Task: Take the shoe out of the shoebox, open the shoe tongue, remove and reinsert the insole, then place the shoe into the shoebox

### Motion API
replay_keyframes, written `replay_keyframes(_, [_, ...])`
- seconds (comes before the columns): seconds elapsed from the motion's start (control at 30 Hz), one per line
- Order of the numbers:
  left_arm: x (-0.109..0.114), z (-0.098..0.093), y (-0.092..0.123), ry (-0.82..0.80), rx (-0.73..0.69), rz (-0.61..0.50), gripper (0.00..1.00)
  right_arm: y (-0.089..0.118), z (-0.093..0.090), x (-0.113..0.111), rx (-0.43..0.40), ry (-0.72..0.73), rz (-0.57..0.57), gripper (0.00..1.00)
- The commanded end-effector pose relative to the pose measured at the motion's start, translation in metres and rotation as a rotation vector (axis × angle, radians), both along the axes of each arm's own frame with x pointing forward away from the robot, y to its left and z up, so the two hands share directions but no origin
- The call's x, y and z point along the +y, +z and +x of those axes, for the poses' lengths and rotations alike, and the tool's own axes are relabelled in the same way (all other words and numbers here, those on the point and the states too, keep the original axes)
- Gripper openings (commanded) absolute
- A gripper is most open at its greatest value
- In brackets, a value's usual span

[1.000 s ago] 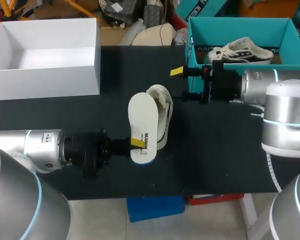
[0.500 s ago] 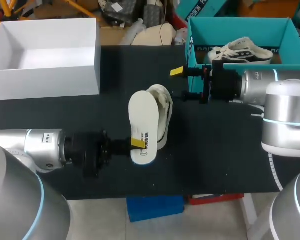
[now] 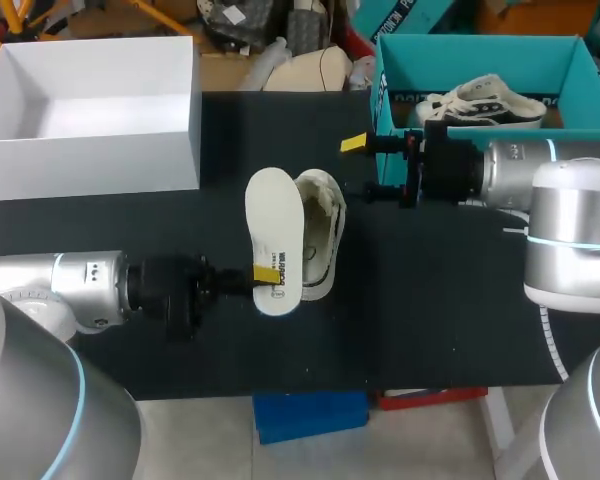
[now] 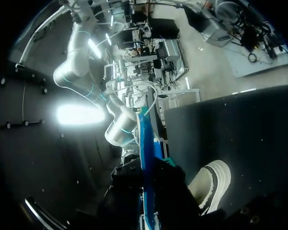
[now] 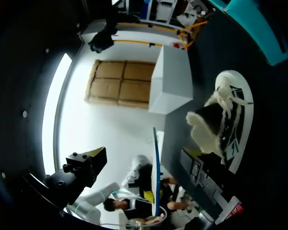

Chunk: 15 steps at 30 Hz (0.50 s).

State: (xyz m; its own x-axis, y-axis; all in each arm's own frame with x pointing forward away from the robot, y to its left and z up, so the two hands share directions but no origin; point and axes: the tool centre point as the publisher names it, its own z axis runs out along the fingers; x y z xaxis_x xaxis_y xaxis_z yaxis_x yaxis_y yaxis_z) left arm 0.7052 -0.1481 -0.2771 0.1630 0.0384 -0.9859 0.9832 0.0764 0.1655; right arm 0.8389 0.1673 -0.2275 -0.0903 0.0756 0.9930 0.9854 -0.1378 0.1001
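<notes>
A white insole [image 3: 274, 238] is held flat in the air just left of the white shoe [image 3: 323, 232], which lies on the black table mat. My left gripper [image 3: 266, 273] is shut on the insole's near end. In the left wrist view the insole [image 4: 146, 148] shows edge-on as a thin blue strip between the fingers, with the shoe [image 4: 211, 184] beside them. My right gripper [image 3: 366, 167] hangs open to the right of the shoe, in front of the teal shoebox [image 3: 388, 75], holding nothing. From the right wrist the shoe [image 5: 226, 120] lies ahead and the insole [image 5: 156, 167] shows edge-on.
A second shoe [image 3: 488, 101] lies inside the teal shoebox. A large white box [image 3: 90, 150] stands at the back left. The front edge of the mat runs close below my left arm.
My left gripper has drawn back to the left and farther from me with the insole, so the insole is now a little apart from the shoe. The right arm has not moved.
</notes>
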Motion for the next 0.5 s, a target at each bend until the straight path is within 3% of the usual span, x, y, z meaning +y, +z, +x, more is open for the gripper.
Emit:
replay_keyframes(0.03, [-0.012, 0.037, -0.002, -0.044, -0.001, 0.004, 0.00, 0.000, 0.000, 0.002, 0.000, -0.003, -0.001, 1.00])
replay_keyframes(0.2, [-0.015, 0.063, -0.001, -0.043, -0.009, -0.009, 0.00, 0.000, 0.000, 0.002, 0.000, -0.003, -0.001, 1.00])
replay_keyframes(0.5, [-0.018, 0.081, 0.004, -0.026, -0.039, -0.019, 0.00, 0.000, 0.000, 0.002, 0.000, -0.003, -0.001, 1.00])
